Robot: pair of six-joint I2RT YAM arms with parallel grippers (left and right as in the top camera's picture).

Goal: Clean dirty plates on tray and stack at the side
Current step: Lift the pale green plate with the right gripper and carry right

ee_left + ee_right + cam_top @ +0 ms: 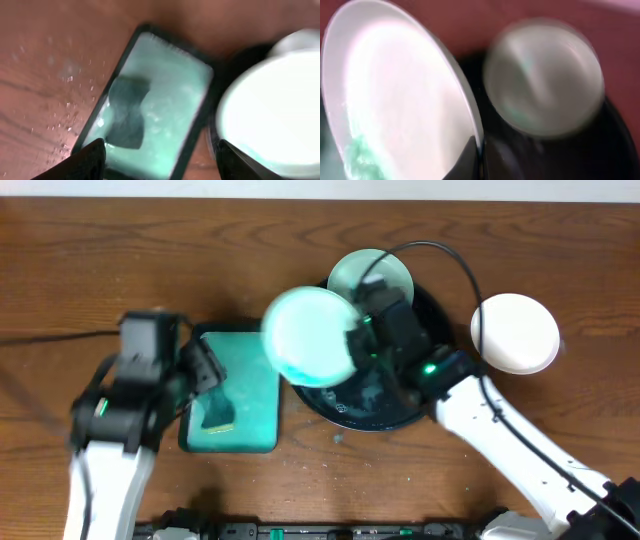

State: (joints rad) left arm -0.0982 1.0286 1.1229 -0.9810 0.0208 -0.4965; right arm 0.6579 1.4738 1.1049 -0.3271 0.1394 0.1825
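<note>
Left gripper (205,370) hangs left of the black tray (345,412), its fingers (90,157) spread wide with nothing between them. It is over the teal rectangular tray (255,380), which lies just beside the black tray's left rim. I see a dark soft pad (127,117) lying in that teal tray. Over the black tray's left edge, the right gripper (358,332) pinches the raised plate (310,335) by its rim; that plate is tilted, with teal smears low on its face. A second plate (372,275) rests at the black tray's far edge, faintly smeared. Just right of the black tray, the white plate (515,332) sits on the table (100,260).
</note>
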